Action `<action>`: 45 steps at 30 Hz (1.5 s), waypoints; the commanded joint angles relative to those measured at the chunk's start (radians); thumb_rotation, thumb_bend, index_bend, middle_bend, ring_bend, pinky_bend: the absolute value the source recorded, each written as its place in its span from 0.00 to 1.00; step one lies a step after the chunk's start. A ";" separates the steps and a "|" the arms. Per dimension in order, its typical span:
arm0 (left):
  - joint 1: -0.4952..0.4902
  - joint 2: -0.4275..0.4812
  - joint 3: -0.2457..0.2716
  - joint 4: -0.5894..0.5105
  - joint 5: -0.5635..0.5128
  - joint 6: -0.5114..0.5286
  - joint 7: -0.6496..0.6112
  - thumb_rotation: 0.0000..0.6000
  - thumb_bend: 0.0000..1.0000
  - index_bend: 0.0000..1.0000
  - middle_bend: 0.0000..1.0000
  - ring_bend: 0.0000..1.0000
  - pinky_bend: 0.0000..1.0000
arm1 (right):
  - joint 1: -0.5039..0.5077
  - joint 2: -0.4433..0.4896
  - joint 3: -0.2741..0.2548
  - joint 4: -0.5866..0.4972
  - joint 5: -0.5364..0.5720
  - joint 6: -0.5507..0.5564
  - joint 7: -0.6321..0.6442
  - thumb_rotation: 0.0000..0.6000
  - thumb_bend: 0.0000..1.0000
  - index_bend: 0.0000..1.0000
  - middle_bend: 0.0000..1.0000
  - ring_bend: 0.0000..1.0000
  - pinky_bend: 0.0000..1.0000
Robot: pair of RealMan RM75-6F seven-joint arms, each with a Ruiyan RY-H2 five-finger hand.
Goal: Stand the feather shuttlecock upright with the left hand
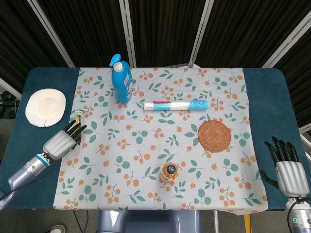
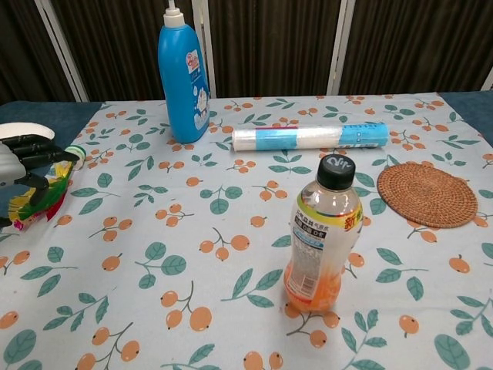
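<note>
The left hand (image 1: 61, 141), fingers (image 2: 35, 143) curling inward, closes around the shuttlecock (image 2: 38, 196) lying flat lengthwise beneath them.

Taking the juice bottle (image 1: 169, 173) as landmark: it stands alone near the front edge of the surface (image 1: 146, 145), with open cloth on both its sides and a wide bare band behind it. Behind and to its right lies the flat woven coaster (image 1: 214, 136). Further back the plastic roll (image 1: 176, 105) lies crosswise, and the tall blue pump bottle (image 1: 122, 81) stands back-left. Far left, the left hand (image 1: 63, 141) grasps the feather shuttlecock (image 2: 38, 196), its fingers (image 2: 31, 144) closing around it.
</note>
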 commanded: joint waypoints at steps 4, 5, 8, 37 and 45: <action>-0.002 -0.012 0.003 0.016 -0.009 0.002 0.002 1.00 0.24 0.49 0.00 0.00 0.00 | -0.001 0.000 0.000 0.002 0.000 0.001 0.002 1.00 0.15 0.12 0.00 0.00 0.00; -0.003 -0.013 0.004 0.018 -0.011 0.003 0.003 1.00 0.25 0.50 0.00 0.00 0.00 | -0.001 0.000 0.000 0.002 0.000 0.000 0.003 1.00 0.15 0.12 0.00 0.00 0.00; -0.006 -0.015 0.004 0.021 -0.016 0.001 0.005 1.00 0.25 0.50 0.00 0.00 0.00 | 0.001 -0.001 0.001 0.004 0.002 -0.004 0.006 1.00 0.15 0.12 0.00 0.00 0.00; -0.042 0.031 -0.027 -0.077 -0.054 0.073 0.022 1.00 0.44 0.61 0.00 0.00 0.00 | -0.002 0.000 0.001 0.001 -0.002 0.003 0.001 1.00 0.15 0.12 0.00 0.00 0.00; -0.060 0.153 -0.073 -0.298 -0.066 0.135 0.080 1.00 0.44 0.62 0.00 0.00 0.00 | -0.003 -0.001 0.001 0.000 0.000 0.004 0.000 1.00 0.15 0.12 0.00 0.00 0.00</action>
